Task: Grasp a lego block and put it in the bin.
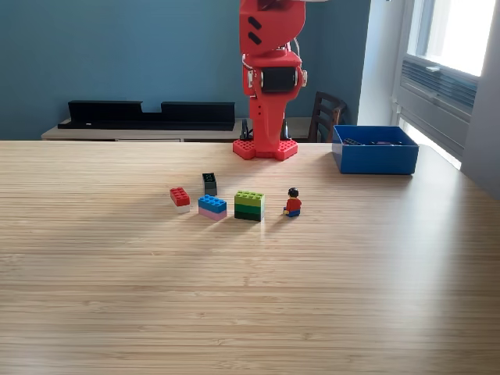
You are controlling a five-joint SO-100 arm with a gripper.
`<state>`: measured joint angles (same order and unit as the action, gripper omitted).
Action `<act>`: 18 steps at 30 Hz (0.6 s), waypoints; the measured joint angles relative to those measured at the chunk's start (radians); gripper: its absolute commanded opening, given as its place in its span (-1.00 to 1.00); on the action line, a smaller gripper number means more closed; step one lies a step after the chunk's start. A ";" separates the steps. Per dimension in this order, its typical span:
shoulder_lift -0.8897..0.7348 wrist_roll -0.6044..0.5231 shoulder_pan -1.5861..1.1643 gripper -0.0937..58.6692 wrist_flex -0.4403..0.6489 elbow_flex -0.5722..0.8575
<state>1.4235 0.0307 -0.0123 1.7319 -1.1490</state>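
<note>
Red arm (271, 78) cut off at top edge (claw in view).

Pale wood-grain tabletop (117, 297), lit from the exterior view's right. Near centre, in a loose row: red-and-white block (180, 198), blue-and-pink block (212, 206), green block (249, 205), small toy figure (293, 202); dark block (209, 183) just behind. Farther back, red arm base (265, 148); blue bin (375, 150) at far right.

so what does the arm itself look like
The arm is bright red plastic, blocky, with black slots on its upper segment and a black servo set in the middle. Its red base is studded like a lego plate. The pincer is in frame.
</note>
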 measured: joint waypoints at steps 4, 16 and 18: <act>0.000 -0.017 0.002 -0.99 0.000 0.026; 0.000 0.055 -0.060 -0.07 -0.014 0.029; 0.000 0.097 -0.080 0.00 -0.014 0.029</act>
<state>1.4235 0.1273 -0.0920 1.7181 -1.1198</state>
